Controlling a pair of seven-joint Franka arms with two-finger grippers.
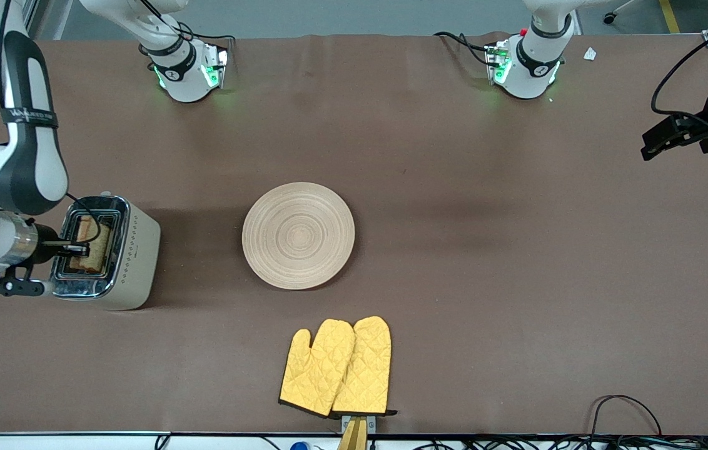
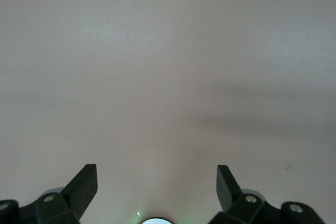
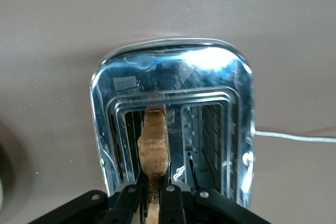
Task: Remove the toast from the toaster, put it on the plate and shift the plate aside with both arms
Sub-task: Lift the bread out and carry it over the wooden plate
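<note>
The toast [image 1: 95, 245] stands on edge in a slot of the chrome toaster [image 1: 135, 253] at the right arm's end of the table. My right gripper [image 1: 76, 250] is over the toaster and shut on the toast's upper edge; in the right wrist view the slice [image 3: 154, 142] sits between the closed fingers [image 3: 131, 195] of the right gripper [image 3: 152, 191] above the toaster [image 3: 231, 82]. The plate [image 1: 298, 235] lies bare at mid-table, beside the toaster. My left gripper [image 1: 660, 139] waits open over the table's edge at the left arm's end; the left gripper [image 2: 156, 182] shows only bare table.
A pair of yellow oven mitts [image 1: 338, 369] lies nearer the front camera than the plate. The arm bases [image 1: 188, 72] stand along the table's back edge. Cables [image 1: 623, 406] run along the table edge nearest the camera.
</note>
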